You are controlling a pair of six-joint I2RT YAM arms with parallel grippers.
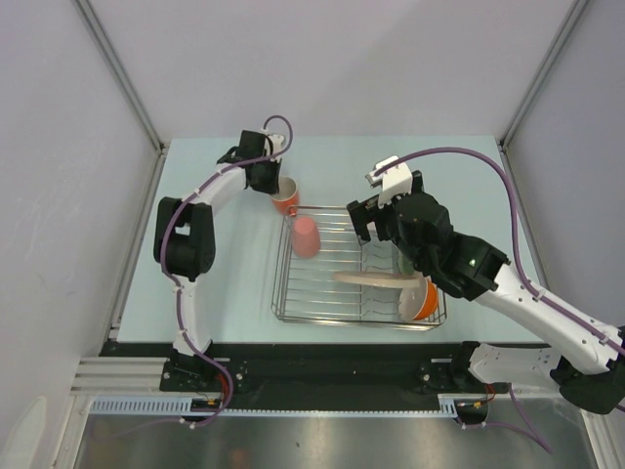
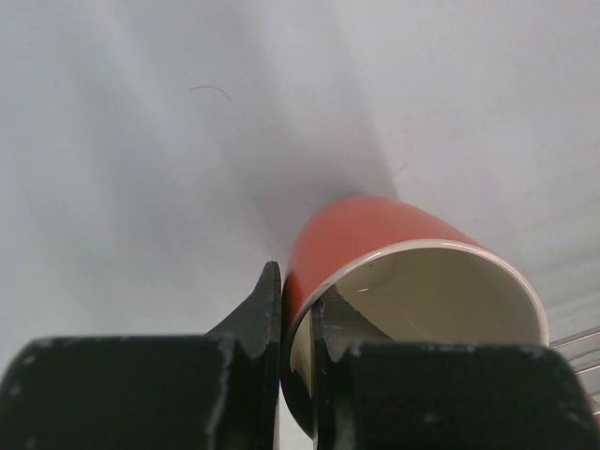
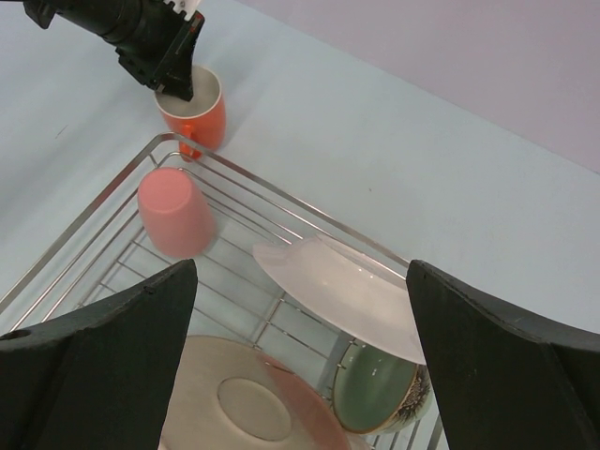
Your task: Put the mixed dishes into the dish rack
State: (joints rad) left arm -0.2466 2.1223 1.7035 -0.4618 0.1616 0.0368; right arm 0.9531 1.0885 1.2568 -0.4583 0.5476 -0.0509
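Pinching the rim of the orange mug (image 2: 375, 234), the left gripper (image 2: 296, 309) has one finger inside and one outside, the mug upright just outside a corner of the dish rack (image 3: 112, 192). The right gripper (image 3: 302, 272) hangs spread wide over the rack; between its fingers lie the white plate (image 3: 347, 295) and pale green bowl (image 3: 375, 398), the upturned pink cup (image 3: 175, 211) nearer one finger.

The top camera looks down from afar; both close wrist cameras share the orange mug (image 3: 192, 114).
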